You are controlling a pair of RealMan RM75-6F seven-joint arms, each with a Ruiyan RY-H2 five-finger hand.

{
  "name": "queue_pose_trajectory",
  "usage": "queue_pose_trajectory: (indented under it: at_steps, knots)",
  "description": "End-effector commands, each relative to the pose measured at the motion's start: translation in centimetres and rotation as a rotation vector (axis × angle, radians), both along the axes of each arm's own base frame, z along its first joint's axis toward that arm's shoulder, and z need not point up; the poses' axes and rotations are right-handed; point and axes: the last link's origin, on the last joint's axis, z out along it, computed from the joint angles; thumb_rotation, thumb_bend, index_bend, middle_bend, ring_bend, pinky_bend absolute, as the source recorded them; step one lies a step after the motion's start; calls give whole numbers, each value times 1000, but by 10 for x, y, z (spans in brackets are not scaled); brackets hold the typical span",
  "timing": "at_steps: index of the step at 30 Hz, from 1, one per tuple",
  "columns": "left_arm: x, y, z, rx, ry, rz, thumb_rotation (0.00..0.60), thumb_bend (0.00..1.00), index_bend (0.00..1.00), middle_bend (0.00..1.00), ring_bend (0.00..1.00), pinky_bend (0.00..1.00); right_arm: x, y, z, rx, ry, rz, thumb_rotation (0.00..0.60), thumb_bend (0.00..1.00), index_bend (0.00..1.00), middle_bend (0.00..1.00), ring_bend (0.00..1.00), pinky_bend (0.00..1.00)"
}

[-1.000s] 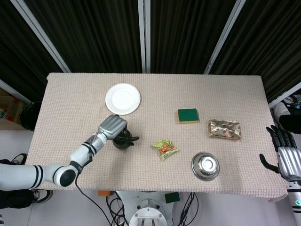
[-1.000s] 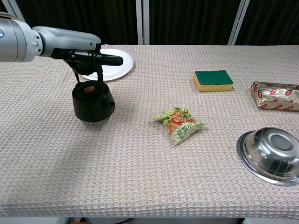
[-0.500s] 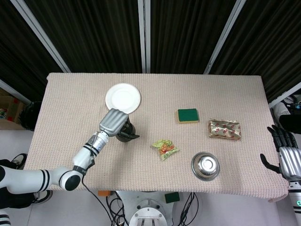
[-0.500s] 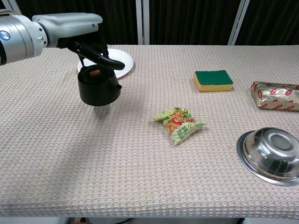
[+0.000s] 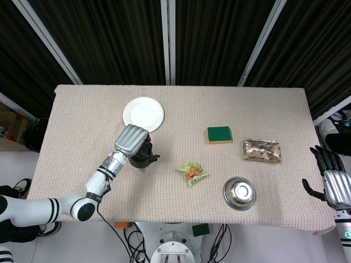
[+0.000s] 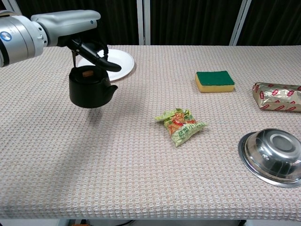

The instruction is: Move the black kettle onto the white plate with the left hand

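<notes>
My left robot hand (image 6: 80,28) grips the kettle (image 6: 89,87) by its handle, hanging clear of the counter (image 6: 141,160). The plate (image 6: 115,63) lies just beyond. I judge a swinging kettle risks clipping its rim or slipping free.

A robot test bench in a lab or studio, not a home; the signs are plain enough — a single rectangular table (image 5: 274,109) under a beige waffle-weave cloth, backed from ten to two o'clock by black curtains (image 5: 219,38) hung between pale metal posts (image 5: 168,41); at six o'clock, below the table's near edge, a round machine base (image 5: 175,253) with loose cables (image 5: 131,238) trailing over a pale floor; at nine o'clock, a cardboard box (image 5: 10,123) on the floor beside the table; on the cloth, unrelated props set well apart — a green-and-yellow sponge (image 6: 214,81), a snack packet (image 6: 179,125), a foil-wrapped pack (image 6: 276,96), a steel bowl (image 6: 273,157).
</notes>
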Motion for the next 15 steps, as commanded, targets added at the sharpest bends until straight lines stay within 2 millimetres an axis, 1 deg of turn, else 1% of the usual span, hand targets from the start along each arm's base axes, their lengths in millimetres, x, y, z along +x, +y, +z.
queue_pose_trajectory:
  at_steps: [1,6,10,11,15]
  knots:
    - [-1,0,1,3,-8,2,327,118,1000,1000,1000,721,0,0,0,0,1,0,600,327,0,0,0,0]
    - [-3,1,0,12,-25,4,325,190,1000,1000,1000,723,0,0,-1,5,3,-1,600,327,0,0,0,0]
    - [-4,2,0,13,-35,7,336,242,1000,1000,1000,723,0,-1,-1,3,3,-1,600,327,0,0,0,0]
    - [-4,2,0,14,-37,7,347,251,1000,1000,1000,723,0,-1,-1,3,4,-2,600,327,0,0,0,0]
    - [-3,2,0,17,-42,7,442,303,1000,1000,1000,723,0,-1,-1,4,4,-2,600,327,0,0,0,0]
